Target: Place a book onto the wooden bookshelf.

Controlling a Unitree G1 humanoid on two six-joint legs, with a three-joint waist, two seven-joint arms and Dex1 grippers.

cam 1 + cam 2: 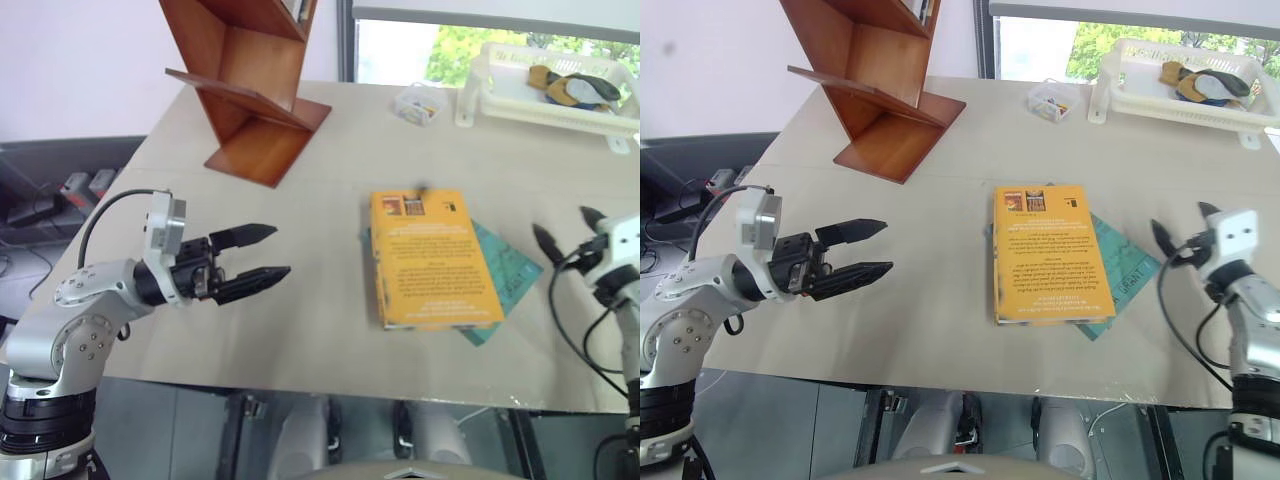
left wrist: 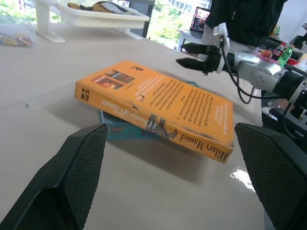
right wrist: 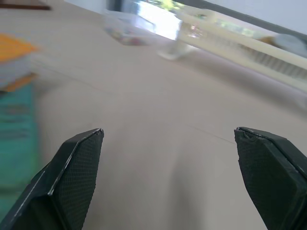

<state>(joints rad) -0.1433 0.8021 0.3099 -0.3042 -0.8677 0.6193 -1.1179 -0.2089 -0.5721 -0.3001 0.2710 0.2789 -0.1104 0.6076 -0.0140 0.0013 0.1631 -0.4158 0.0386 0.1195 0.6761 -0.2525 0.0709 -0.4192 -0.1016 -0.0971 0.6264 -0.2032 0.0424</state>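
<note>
Nearest the head camera, the left tool (image 1: 250, 258) hangs at eight o'clock, fingers spread wide and empty, aimed across the bench (image 1: 330, 200) at the book (image 1: 430, 258); the right tool (image 1: 567, 232), also wide apart and empty, waits at four o'clock. This looks like the approach before any grasp. Lying flat on a teal book (image 1: 505, 272) mid-bench, long axis twelve-to-six, spine leftward, it needs a pinch and a lift toward the wooden bookshelf (image 1: 250, 85) at eleven.

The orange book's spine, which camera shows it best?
The left wrist view: the book lies with its lettered spine facing the camera. Both eye views show just its cover from above; the right wrist view catches a blurred corner.
</note>
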